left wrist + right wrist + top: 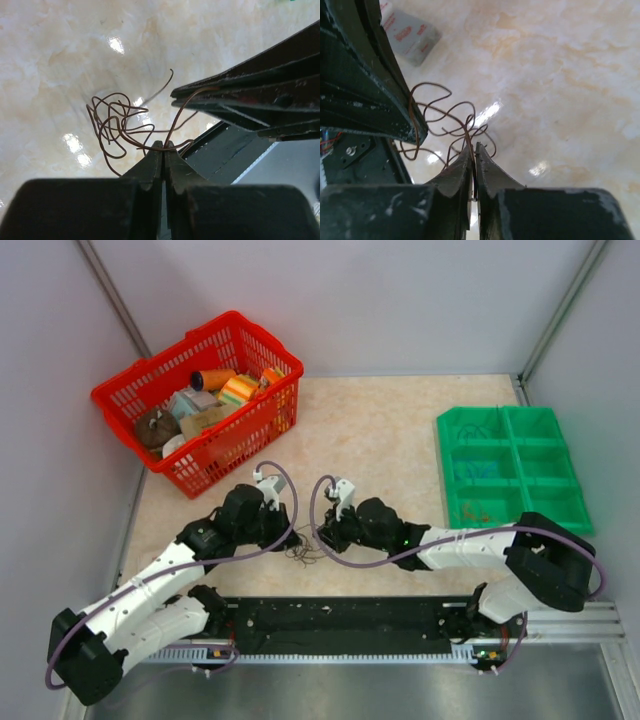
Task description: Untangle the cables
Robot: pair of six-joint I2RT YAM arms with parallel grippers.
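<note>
The cables (303, 556) are a small tangle of very thin dark brownish wire on the table between the two arms. In the left wrist view the loops (117, 125) hang ahead of my left gripper (164, 146), which is shut on a strand at its tips. In the right wrist view the loops (445, 125) lie ahead of my right gripper (473, 146), also shut on a strand. The two grippers (285, 537) (322, 537) face each other a few centimetres apart, with a strand running between them.
A red basket (150, 454) full of spools and packets stands at the back left. A green compartment tray (505, 422) stands at the right. A black rail (340, 618) runs along the near edge. A white labelled packet (409, 34) lies on the table.
</note>
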